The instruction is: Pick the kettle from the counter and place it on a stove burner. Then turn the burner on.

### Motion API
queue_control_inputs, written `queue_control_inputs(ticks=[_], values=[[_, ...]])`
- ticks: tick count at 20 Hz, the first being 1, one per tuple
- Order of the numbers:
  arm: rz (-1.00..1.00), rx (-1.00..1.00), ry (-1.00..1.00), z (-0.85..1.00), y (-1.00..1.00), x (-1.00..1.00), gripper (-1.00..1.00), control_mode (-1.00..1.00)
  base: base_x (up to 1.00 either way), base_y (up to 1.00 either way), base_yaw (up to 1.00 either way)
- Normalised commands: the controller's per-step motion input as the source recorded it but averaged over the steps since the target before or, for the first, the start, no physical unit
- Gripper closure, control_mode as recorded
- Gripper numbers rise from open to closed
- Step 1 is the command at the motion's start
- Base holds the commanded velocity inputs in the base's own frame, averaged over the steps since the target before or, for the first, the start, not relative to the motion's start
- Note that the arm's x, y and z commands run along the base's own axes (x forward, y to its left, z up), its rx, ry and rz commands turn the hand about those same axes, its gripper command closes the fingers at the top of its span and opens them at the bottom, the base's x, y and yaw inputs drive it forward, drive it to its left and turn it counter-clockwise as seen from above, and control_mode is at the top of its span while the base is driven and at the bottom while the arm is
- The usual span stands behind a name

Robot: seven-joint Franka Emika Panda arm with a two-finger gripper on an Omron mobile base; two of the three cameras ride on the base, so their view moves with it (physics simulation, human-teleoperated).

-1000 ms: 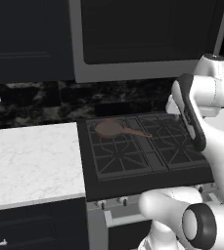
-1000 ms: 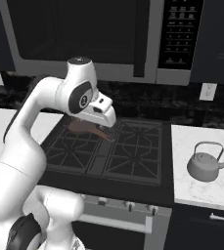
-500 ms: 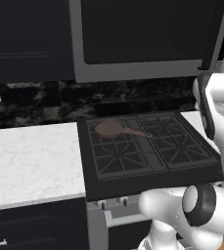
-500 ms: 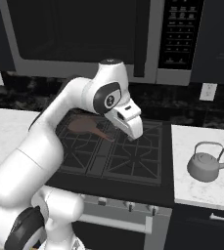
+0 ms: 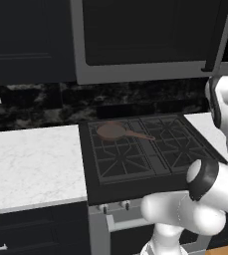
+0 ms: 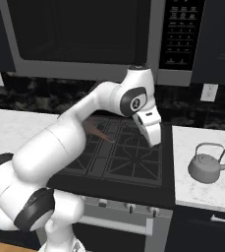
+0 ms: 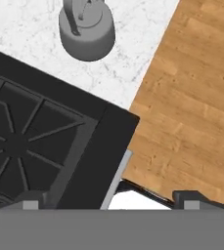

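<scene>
The squat silver-grey kettle stands upright on the white marble counter right of the stove, with its loop handle up and its spout to the right. In the hand view the kettle lies at the top edge, on the counter. My gripper hangs above the stove's right half, left of the kettle and apart from it. Its fingertips stand wide apart, so the gripper is open and holds nothing. A black stove burner lies below the hand; the right burners are bare.
A copper-brown long-handled pan rests on the back left burner, partly behind my arm in the right base view. A microwave hangs low over the cooktop. Knobs line the stove front. Marble counter extends left; wooden floor lies beyond the counter edge.
My arm has swung to the right across the stove, bringing the hand over its right half and closer to the kettle. The kettle and the pan have not moved.
</scene>
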Motion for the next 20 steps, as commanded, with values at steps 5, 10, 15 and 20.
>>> queue_control_inputs(ticks=[5, 10, 15, 20], values=[[-0.14, 0.01, 0.00, -0.29, -0.50, 0.44, -1.00, -1.00, 0.00, 0.00, 0.00], [-0.11, 0.05, 0.00, -0.11, -0.79, 0.33, -1.00, -1.00, 0.00, 0.00, 0.00], [-0.02, 0.06, 0.00, 0.00, -0.75, 0.31, -1.00, -1.00, 0.00, 0.00, 0.00], [0.00, 0.03, 0.00, -0.10, -0.60, 0.35, -1.00, -1.00, 0.00, 0.00, 0.00]])
